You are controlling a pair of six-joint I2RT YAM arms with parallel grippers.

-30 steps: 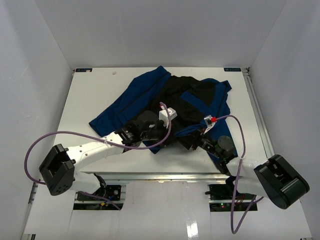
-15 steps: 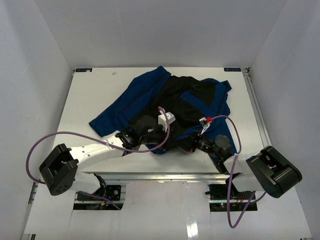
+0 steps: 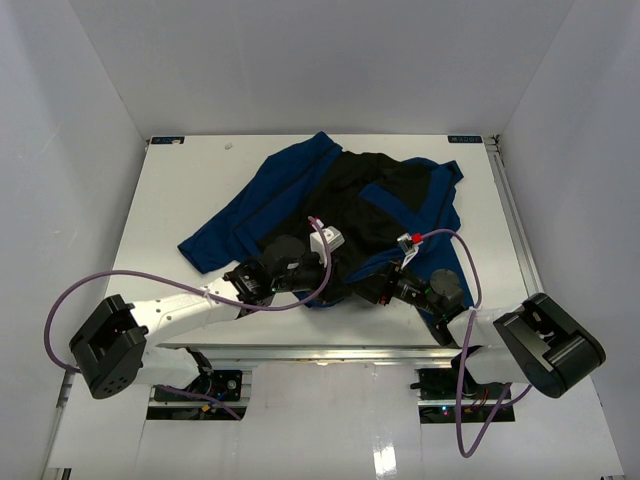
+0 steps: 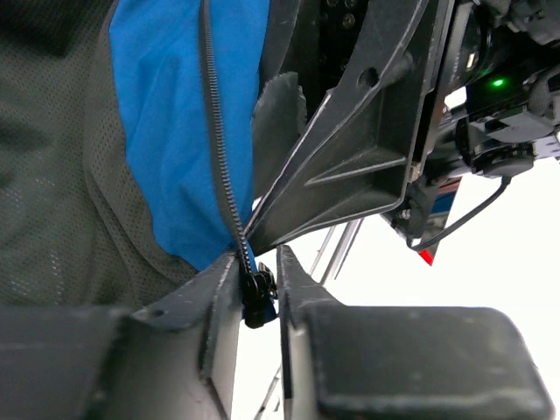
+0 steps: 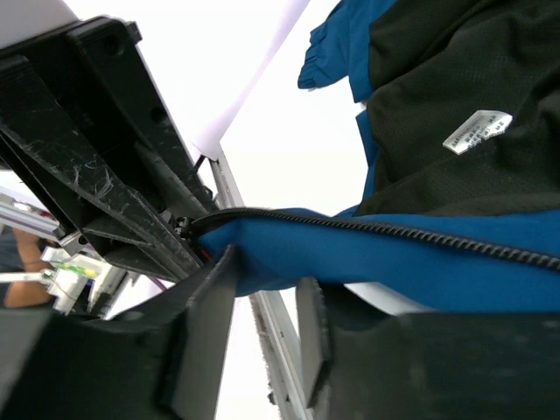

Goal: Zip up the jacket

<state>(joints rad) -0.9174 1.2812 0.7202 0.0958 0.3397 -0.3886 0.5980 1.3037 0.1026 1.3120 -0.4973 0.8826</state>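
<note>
The royal-blue jacket (image 3: 290, 190) lies open on the white table, its black lining (image 3: 375, 195) facing up. Both grippers meet at its near hem. My left gripper (image 3: 338, 280) is shut on the black zipper slider (image 4: 256, 296) at the bottom end of the zipper teeth (image 4: 217, 131), beside blue fabric (image 4: 175, 131). My right gripper (image 3: 370, 290) is right next to it. In the right wrist view its jaws (image 5: 261, 289) stand apart at the blue hem (image 5: 394, 262) just below the zipper teeth (image 5: 411, 232). The right gripper's body (image 4: 350, 157) fills the left wrist view.
The white table (image 3: 170, 200) has white walls on three sides. A metal rail (image 3: 320, 350) runs along its near edge. Purple cables (image 3: 150, 275) loop off both arms. A white label (image 5: 475, 129) is sewn on the lining.
The right gripper has moved slightly left toward the left one at the hem. The left arm's base link has swung left and lower. The jacket has barely shifted.
</note>
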